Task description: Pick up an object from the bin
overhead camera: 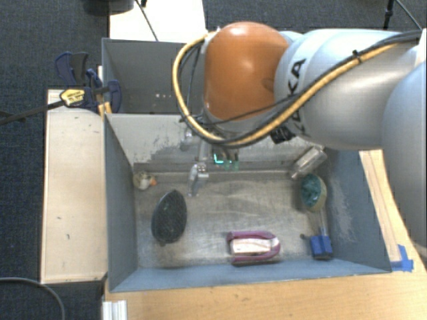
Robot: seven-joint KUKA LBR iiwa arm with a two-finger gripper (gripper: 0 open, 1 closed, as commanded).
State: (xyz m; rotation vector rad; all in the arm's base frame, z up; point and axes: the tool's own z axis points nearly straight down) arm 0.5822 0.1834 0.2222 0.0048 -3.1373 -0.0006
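The gripper (198, 176) hangs low by the bin's (123, 199) back wall over bare floor, the orange cover (243, 69) on the wrist hiding so much of it that I cannot tell whether it is open or closed. Nearest lie a dark oval thing (169, 217), forward and left, and a small tan thing (141, 179) by the left wall; a teal round thing (311, 191) and a blue thing (321, 245) lie close together, but a purple-and-white thing sits well apart, so that one could likely be taken singly

The arm (360, 92) comes in from three o'clock, with a yellow cable (193, 127) looped round its orange cover (243, 69). The gripper (198, 172) hangs below at the cover's seven o'clock, pointing down.
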